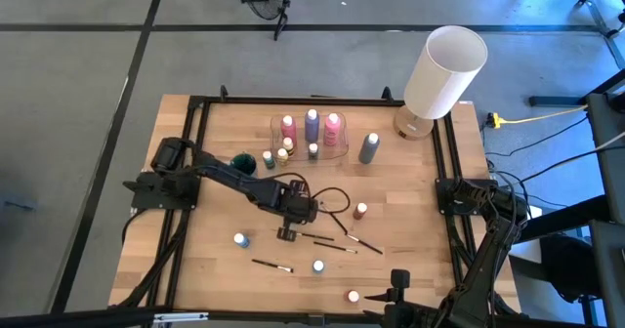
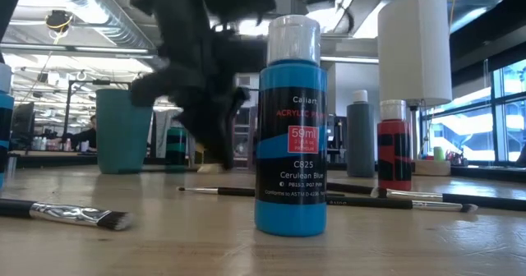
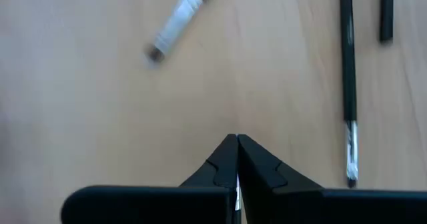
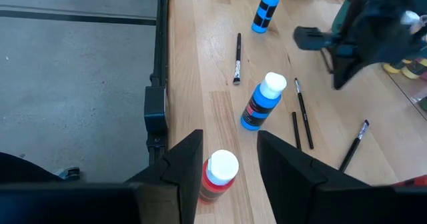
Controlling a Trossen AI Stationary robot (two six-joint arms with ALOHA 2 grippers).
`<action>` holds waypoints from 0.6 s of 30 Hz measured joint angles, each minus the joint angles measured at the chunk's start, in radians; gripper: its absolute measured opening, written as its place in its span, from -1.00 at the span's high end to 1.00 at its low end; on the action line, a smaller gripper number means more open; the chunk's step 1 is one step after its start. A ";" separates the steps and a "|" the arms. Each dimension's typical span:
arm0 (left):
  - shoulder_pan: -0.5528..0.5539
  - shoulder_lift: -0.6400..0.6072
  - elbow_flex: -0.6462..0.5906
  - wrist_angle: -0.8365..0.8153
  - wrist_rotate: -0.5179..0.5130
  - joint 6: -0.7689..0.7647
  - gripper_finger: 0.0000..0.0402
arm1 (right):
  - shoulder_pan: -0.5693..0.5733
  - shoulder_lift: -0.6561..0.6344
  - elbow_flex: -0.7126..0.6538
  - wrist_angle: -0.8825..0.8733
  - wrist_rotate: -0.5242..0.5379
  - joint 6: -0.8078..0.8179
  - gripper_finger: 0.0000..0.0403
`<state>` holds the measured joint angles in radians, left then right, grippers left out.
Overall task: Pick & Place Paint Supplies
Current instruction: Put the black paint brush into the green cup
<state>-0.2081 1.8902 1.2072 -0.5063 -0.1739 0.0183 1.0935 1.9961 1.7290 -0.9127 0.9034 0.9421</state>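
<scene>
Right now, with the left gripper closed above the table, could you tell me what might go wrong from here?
1. The left gripper is shut on nothing; the thin dark-handled paintbrush lies beside it on the wooden table, so lifting now would probably come up empty.
2. A slim brush gives little to grip; a quick move could turn it in the fingers.
3. The open right gripper hovers around a small red white-capped bottle; shifting sideways might tip it over.

A wooden table (image 1: pixel 215 260) carries small paint bottles (image 1: pixel 318 266), scattered paintbrushes (image 1: pixel 271 265), a teal cup (image 1: pixel 242 161) and a white lamp (image 1: pixel 441 74).
</scene>
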 joint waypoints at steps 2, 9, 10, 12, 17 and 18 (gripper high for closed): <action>-0.016 -0.017 0.016 -0.002 -0.043 0.017 0.99 | 0.000 0.000 0.000 -0.002 0.000 0.000 0.29; -0.082 -0.108 0.102 -0.029 -0.211 0.051 0.99 | 0.000 0.000 0.000 -0.003 0.000 0.000 0.29; -0.092 -0.129 0.110 -0.029 -0.237 0.056 0.99 | 0.000 0.000 0.000 -0.003 0.000 0.000 0.29; -0.115 -0.173 0.121 -0.014 -0.294 0.058 0.99 | 0.000 0.000 0.000 -0.003 0.000 0.000 0.29; -0.163 -0.288 0.125 -0.019 -0.424 0.058 0.99 | 0.000 0.000 0.000 -0.002 -0.002 0.004 0.29; -0.170 -0.308 0.124 -0.035 -0.441 0.056 0.99 | 0.000 0.000 0.000 -0.001 -0.003 0.007 0.29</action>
<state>-0.3784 1.5817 1.3315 -0.5411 -0.6147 0.0738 1.0935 1.9961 1.7290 -0.9136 0.9009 0.9492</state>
